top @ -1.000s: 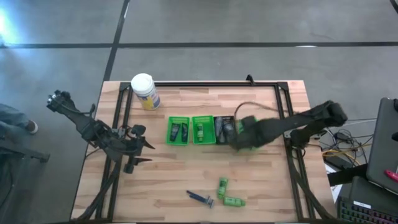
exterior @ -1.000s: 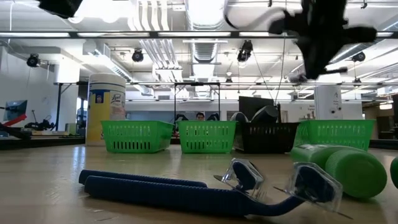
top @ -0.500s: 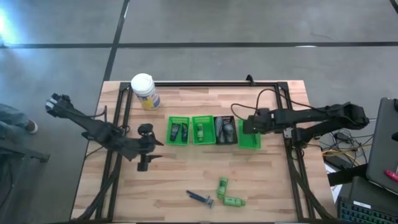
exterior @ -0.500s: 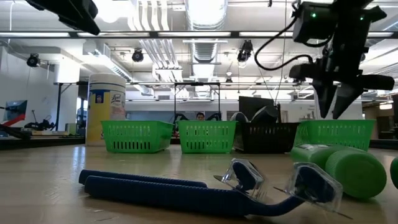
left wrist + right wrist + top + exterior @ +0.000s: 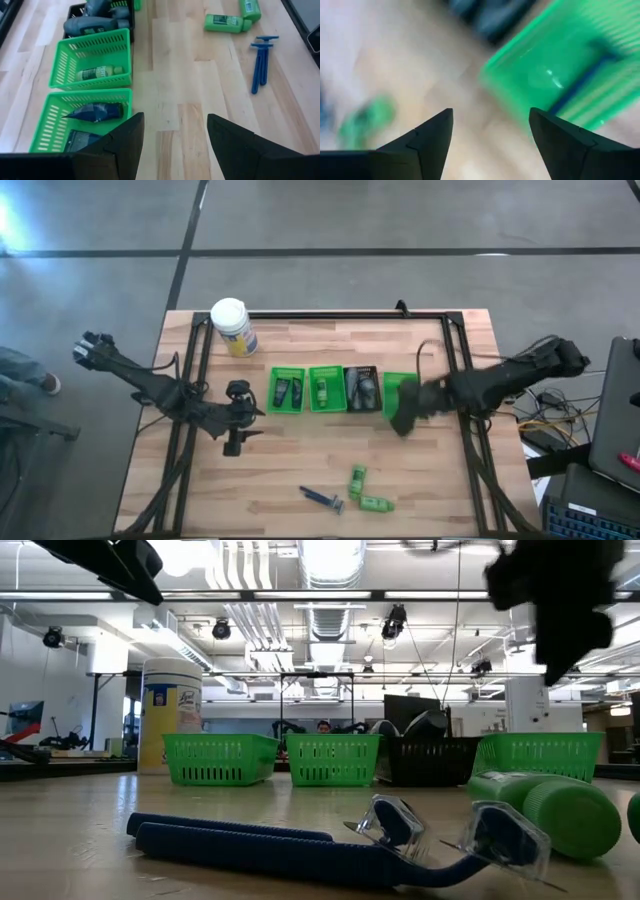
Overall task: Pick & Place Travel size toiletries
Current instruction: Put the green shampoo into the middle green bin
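Note:
Two bright green bottles (image 5: 366,491) and blue razors (image 5: 322,498) lie flat on the wood near the table's front edge; the low view has the razors (image 5: 300,845) close up. Four small bins stand in a row at mid-table. The leftmost green bin (image 5: 75,125) holds dark tubes, the second (image 5: 97,72) a green bottle, and the black one (image 5: 100,15) grey bottles. A blue razor (image 5: 587,75) lies in the rightmost green bin (image 5: 400,392). My right gripper (image 5: 398,423) hangs open and empty just in front of that bin. My left gripper (image 5: 238,438) is open, left of the bins.
A white canister with a yellow label (image 5: 232,326) stands at the table's far left. A black frame rail (image 5: 330,315) runs along the far edge and down both sides. Bare wood lies between the bins and the loose items at the front.
My right gripper has swung from over the rightmost green bin toward the table's near edge, moving fast enough to blur. My left gripper has drifted a little toward the table's right, nearer the bins. The loose bottles and razors have stayed put.

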Controlling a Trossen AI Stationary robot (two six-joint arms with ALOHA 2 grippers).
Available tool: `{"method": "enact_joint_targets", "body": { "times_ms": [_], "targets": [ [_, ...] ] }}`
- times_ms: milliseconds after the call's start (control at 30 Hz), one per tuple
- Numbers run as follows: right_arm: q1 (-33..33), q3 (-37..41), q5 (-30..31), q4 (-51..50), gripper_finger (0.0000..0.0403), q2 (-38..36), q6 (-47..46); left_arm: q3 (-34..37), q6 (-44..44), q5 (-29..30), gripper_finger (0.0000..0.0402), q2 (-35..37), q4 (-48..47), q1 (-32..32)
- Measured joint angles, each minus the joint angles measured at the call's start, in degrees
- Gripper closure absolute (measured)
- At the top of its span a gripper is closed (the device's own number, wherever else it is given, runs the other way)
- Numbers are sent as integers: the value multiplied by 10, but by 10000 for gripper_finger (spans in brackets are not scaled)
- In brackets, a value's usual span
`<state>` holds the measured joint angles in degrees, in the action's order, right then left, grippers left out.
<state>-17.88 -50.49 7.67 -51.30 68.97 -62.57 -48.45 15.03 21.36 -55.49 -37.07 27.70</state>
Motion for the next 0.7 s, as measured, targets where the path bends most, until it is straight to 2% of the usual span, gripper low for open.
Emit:
{"method": "enact_joint_targets", "body": {
  "times_ms": [67,167,300,533,700],
  "targets": [
    [-63,-19,-29,14,140,38,-7,0,-2,-6,180,0,-4,-1],
    [-156,-71,-34,28,131,114,5,0,-2,-9,180,1,-11,-1],
    [-226,-167,-29,2,107,230,27,0,-14,-15,180,2,-17,-1],
    [-245,-307,-56,-19,69,409,56,0,-18,-39,180,2,-17,-3],
    [-245,-380,-64,-19,67,484,68,0,-17,-67,180,2,-17,-3]
  ]
}}
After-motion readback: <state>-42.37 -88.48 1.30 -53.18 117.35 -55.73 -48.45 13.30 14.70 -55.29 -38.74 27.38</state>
